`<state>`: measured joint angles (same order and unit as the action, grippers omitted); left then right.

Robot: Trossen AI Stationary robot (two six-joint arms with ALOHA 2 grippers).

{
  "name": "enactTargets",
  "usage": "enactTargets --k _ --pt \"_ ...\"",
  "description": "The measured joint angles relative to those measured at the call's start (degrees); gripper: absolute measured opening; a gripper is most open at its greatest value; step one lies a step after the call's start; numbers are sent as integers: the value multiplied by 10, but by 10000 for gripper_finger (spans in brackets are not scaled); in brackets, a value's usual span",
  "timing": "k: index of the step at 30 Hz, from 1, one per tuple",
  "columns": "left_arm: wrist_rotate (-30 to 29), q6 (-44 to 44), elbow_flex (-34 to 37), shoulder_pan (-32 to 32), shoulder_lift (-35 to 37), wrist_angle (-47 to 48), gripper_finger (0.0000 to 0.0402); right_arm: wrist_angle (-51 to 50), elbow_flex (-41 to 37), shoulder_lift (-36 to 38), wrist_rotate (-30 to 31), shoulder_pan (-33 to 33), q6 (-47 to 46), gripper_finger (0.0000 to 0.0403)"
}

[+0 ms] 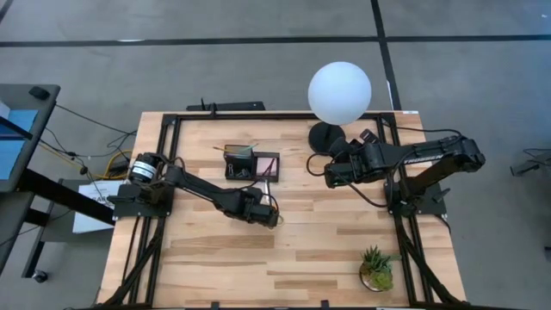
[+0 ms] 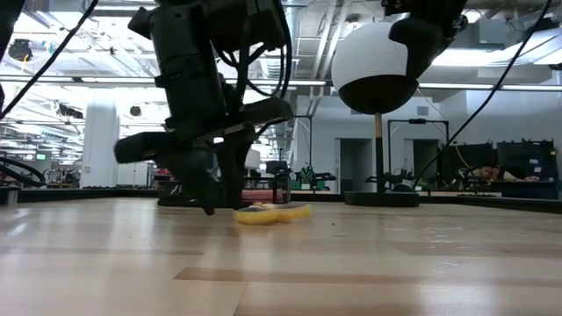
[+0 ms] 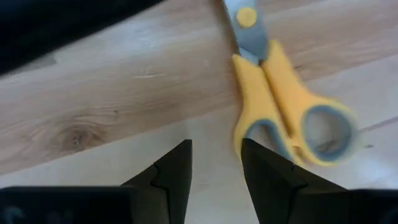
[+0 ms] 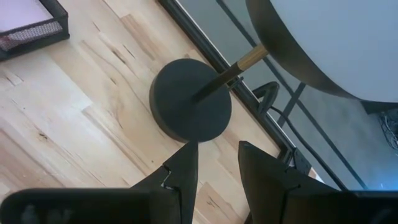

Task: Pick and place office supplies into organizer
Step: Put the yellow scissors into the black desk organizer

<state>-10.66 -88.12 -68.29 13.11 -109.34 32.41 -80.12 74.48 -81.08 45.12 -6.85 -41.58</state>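
Note:
The yellow-handled scissors [image 3: 280,93] lie flat and closed on the wooden table. The low view shows their handles [image 2: 272,213] just beside my left gripper [image 3: 216,171]. That gripper points steeply down, open, with bare table between its fingers and the scissors' handles off to one side of one finger. In the high view my left gripper [image 1: 274,217] hides part of the scissors. The black organizer [image 1: 250,162] stands toward the far edge, with a pale pink pad in its low tray [image 4: 31,25]. My right gripper [image 1: 329,178] hangs open and high up, near the lamp's base.
A white globe lamp [image 1: 340,90] on a round black base [image 4: 189,99] stands at the far right, just beyond my right gripper [image 4: 217,165]. A small green potted plant [image 1: 376,269] sits at the near right. Black frame rails run along the table's edges.

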Motion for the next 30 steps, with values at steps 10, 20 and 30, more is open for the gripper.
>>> enactTargets --k 10,20,30 --pt "55 48 -20 -13 -30 28 132 13 0 0 2 0 0 109" --pt "12 81 -123 -11 -36 123 90 14 0 0 3 0 0 109" --pt "35 109 -130 -11 -52 92 77 13 0 0 4 0 0 109"
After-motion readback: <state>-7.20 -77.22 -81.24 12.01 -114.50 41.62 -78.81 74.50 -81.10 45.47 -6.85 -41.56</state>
